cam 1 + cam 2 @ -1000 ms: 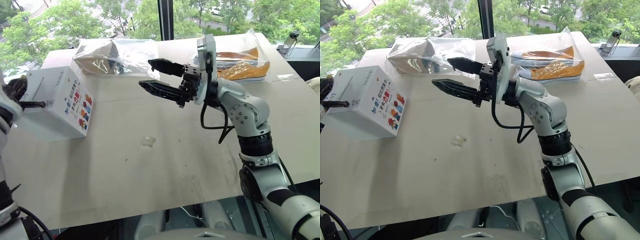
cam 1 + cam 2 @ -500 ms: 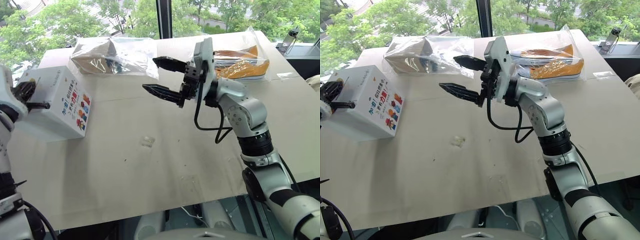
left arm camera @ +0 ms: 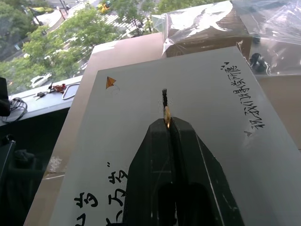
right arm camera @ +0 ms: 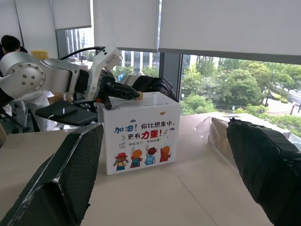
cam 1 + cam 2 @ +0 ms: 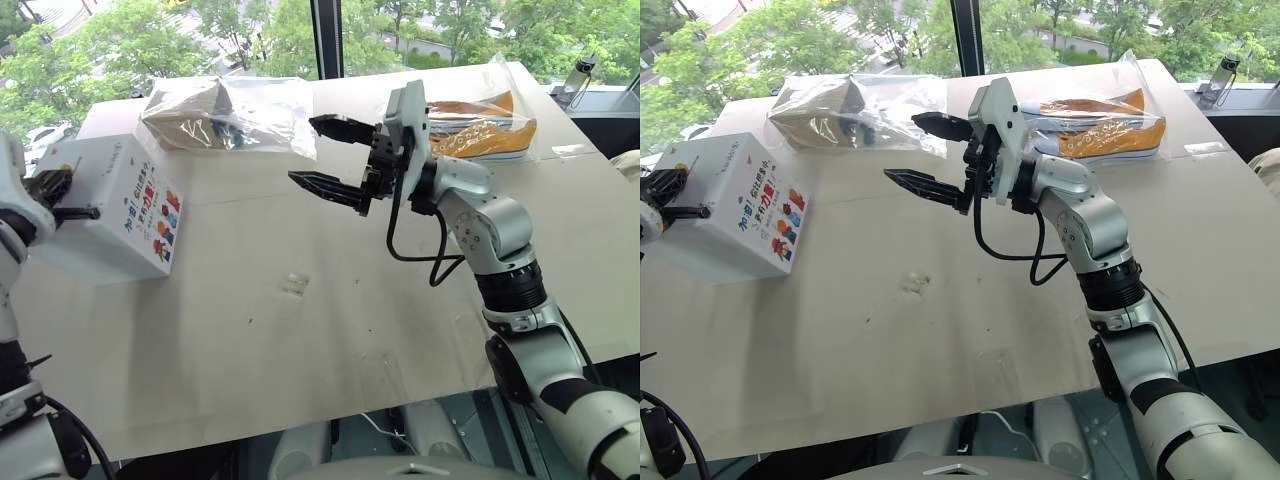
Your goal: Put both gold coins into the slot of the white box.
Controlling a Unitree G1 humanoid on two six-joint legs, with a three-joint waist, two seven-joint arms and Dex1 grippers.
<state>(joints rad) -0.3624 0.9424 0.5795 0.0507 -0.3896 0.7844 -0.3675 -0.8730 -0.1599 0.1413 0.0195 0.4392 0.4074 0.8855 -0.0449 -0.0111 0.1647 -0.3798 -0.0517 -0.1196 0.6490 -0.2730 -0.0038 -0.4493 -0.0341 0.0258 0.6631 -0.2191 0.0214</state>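
Left hand [image 3: 167, 123] is clenched on a gold coin [image 3: 166, 114], its fingertips pressed together with the disc's edge peeking out right at the dark slot [image 3: 164, 96] in the plain top of the white box [image 5: 110, 210]. Right hand [image 5: 325, 155] hangs above the middle of the bench [image 5: 330, 320], jaws spread wide and gripping nothing, pointing toward the box.

Compared with a second ago, the right hand has rolled at the wrist, so its two fingers sit more one above the other, and it has edged slightly away from the camera. The left hand is still pinching the coin, and has shifted a little to the right, to the slot.

The bench is a pale, scuffed board with a small clear plastic case [image 5: 294, 284] lying near its centre. At the far edge rest a clear bag [image 5: 225, 112] holding dark items and another bag [image 5: 480, 125] holding orange shoes. Beyond stand large windows with a dark frame post and green trees outside.
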